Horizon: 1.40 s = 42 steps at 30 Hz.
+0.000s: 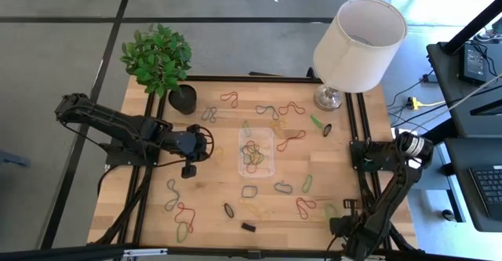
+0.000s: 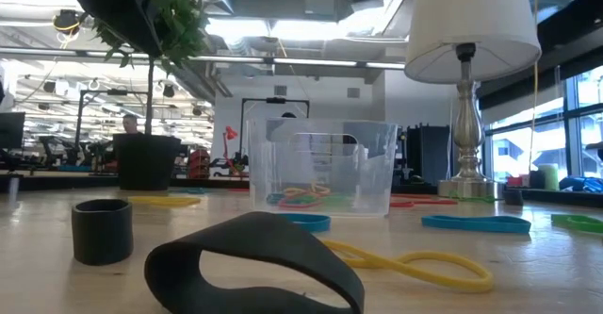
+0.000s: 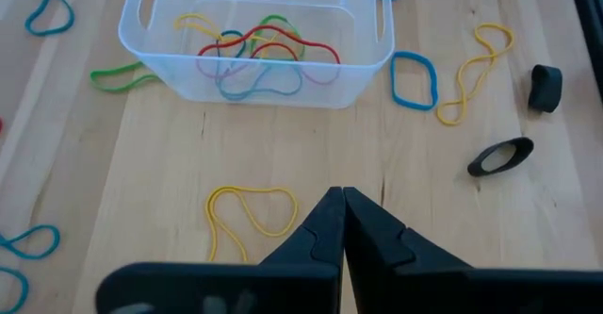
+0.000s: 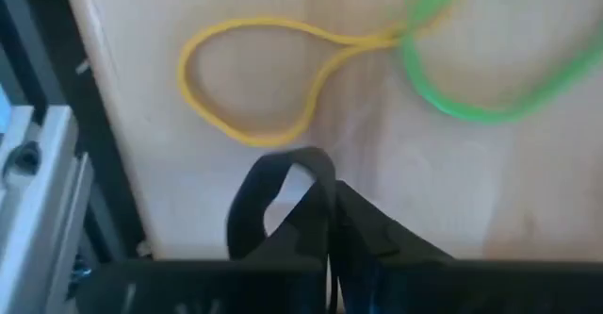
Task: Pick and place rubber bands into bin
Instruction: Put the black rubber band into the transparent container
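The clear bin (image 1: 256, 151) stands mid-table with several coloured rubber bands (image 3: 254, 50) inside; it also shows in the low view (image 2: 320, 168). More bands lie scattered on the wood, among them a yellow one (image 3: 250, 215) just ahead of my left gripper (image 3: 344, 196). That gripper is shut and empty, hovering left of the bin (image 1: 209, 144). My right gripper (image 4: 330, 191) is shut, low over the table's near right corner (image 1: 345, 220). A black band (image 4: 259, 196) loops right beside its fingertips, with a yellow band (image 4: 254, 78) and a green band (image 4: 490, 78) beyond. My right gripper has the black band's loop (image 4: 301, 163) running up against its shut fingertips. I cannot tell whether the fingers touch it or pinch it, since the fingers cover the spot where they meet. My left gripper touches nothing.
A black plant pot (image 1: 182, 99) with a green plant stands at the far left and a lamp (image 1: 357, 45) at the far right. A wide black band (image 2: 254, 257) and a short black ring (image 2: 102, 229) sit near the near edge. Black frame rails (image 1: 357, 128) border the table.
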{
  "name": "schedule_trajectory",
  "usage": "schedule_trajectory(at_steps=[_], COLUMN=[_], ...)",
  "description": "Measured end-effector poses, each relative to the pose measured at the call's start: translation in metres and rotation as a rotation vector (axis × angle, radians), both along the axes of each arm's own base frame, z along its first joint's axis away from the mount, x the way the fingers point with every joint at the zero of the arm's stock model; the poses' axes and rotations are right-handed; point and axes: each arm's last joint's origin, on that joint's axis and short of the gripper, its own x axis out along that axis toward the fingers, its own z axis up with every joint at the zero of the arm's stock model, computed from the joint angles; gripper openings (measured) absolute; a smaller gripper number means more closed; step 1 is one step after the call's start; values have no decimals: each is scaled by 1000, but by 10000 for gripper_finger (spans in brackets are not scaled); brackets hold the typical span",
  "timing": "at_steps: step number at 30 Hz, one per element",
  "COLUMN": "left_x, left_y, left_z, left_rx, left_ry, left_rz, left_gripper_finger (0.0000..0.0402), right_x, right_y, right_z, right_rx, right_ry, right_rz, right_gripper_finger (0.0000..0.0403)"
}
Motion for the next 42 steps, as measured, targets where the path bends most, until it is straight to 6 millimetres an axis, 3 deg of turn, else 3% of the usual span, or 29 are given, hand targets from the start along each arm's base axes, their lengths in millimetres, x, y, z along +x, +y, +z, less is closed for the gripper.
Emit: schedule_trajectory(at_steps=[5, 11, 18, 24, 29, 35, 38, 42], left_x=[0, 0, 0, 0, 0, 0, 0, 0], left_y=[0, 0, -1, -1, -1, -1, -1, -1], left_z=[0, 0, 0, 0, 0, 0, 0, 0], left_rx=[0, -4, -23, -23, -23, -23, -22, -28], left_ry=[0, 2, 8, 8, 8, 8, 8, 10], left_rz=[0, -4, -23, -23, -23, -22, -22, -26], left_gripper_finger=[3, 2, 2, 2, 3, 3, 5, 4], right_x=[0, 21, 83, 151, 210, 269, 286, 290], right_y=[-7, -26, -61, -118, -156, -180, -186, -187], right_z=[26, 79, 143, 166, 161, 126, 101, 72], right_rx=[58, 56, -11, -61, -87, -100, -37, -27], right_ry=[-33, -228, -512, -588, -632, -534, -432, -300], right_rz=[-134, -317, -355, -417, -377, -324, -315, -343], right_gripper_finger=[5, 3, 2, 1, 1, 0, 0, 0])
